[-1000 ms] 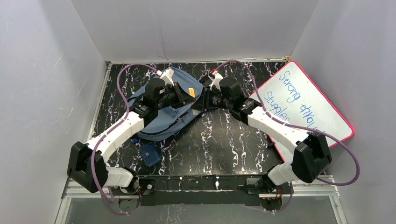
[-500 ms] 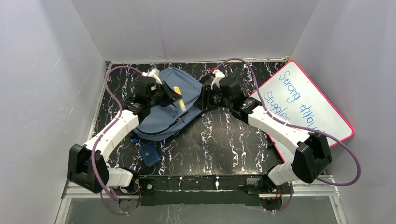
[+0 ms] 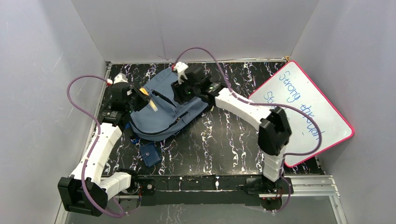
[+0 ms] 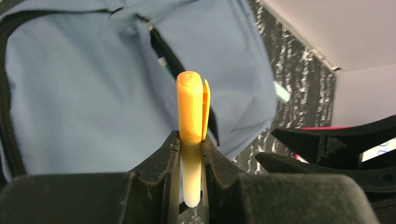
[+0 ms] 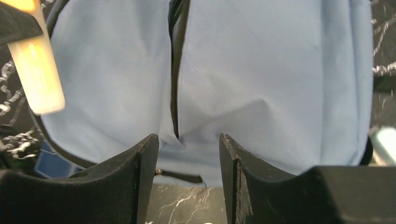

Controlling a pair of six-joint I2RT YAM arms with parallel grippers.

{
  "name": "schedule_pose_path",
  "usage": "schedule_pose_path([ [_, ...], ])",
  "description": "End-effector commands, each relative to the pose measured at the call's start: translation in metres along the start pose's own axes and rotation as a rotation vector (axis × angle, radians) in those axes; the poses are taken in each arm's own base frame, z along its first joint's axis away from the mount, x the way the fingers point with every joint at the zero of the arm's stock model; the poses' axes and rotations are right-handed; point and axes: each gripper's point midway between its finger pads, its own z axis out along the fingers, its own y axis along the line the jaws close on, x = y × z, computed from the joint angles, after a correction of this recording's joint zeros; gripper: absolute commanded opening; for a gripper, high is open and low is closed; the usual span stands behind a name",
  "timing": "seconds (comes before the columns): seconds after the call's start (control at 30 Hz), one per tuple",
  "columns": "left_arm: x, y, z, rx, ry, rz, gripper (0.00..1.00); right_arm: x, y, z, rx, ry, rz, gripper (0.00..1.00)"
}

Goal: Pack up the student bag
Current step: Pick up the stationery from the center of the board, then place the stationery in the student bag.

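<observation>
The slate-blue student bag (image 3: 163, 114) lies flat at the table's back left, and its black zipper slit (image 5: 175, 70) stands partly open. My left gripper (image 3: 145, 97) is shut on an orange-capped marker (image 4: 190, 107) with a pale body, held well above the bag's left side (image 4: 84, 93). A dark pocket opening (image 4: 163, 56) shows beyond the cap. My right gripper (image 5: 189, 140) is open and hovers well above the bag's middle, with only bag fabric between its fingers. The marker (image 5: 37, 79) shows at the upper left of the right wrist view.
A whiteboard (image 3: 303, 107) with a pink rim and blue writing leans at the right. A small dark-blue pouch (image 3: 150, 154) lies on the black marbled table (image 3: 224, 140) in front of the bag. White walls close in the left, back and right.
My right arm swung left over the bag and its jaws opened wider. My left arm drew back to the left, carrying the marker with it.
</observation>
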Motion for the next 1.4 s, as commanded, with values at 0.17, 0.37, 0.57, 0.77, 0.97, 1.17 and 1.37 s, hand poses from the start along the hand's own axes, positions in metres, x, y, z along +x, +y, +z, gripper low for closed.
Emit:
schedule_pose_path([
  [0.17, 0.033, 0.039, 0.001, -0.103, 0.05, -0.026, 0.0, -0.026, 0.019, 0.042, 0.061, -0.004, -0.335, 0.65],
  [0.37, 0.039, 0.042, 0.001, -0.101, 0.059, -0.04, 0.0, -0.027, 0.009, 0.061, 0.163, 0.001, -0.428, 0.69],
  [0.57, 0.039, 0.043, 0.002, -0.102, 0.058, -0.036, 0.0, -0.029, -0.003, 0.072, 0.245, 0.004, -0.491, 0.71],
  [0.77, 0.045, 0.048, 0.003, -0.11, 0.068, -0.042, 0.0, -0.027, -0.005, 0.081, 0.256, 0.005, -0.504, 0.71],
  [0.97, 0.046, 0.045, 0.006, -0.096, 0.072, -0.054, 0.0, -0.034, -0.007, 0.083, 0.277, -0.025, -0.491, 0.65],
  [1.17, 0.045, 0.042, 0.012, -0.086, 0.078, -0.067, 0.0, -0.037, -0.005, 0.082, 0.278, -0.053, -0.463, 0.35],
  [1.37, 0.039, 0.03, 0.023, -0.026, 0.072, -0.115, 0.0, -0.043, -0.004, 0.076, 0.279, -0.076, -0.446, 0.16],
])
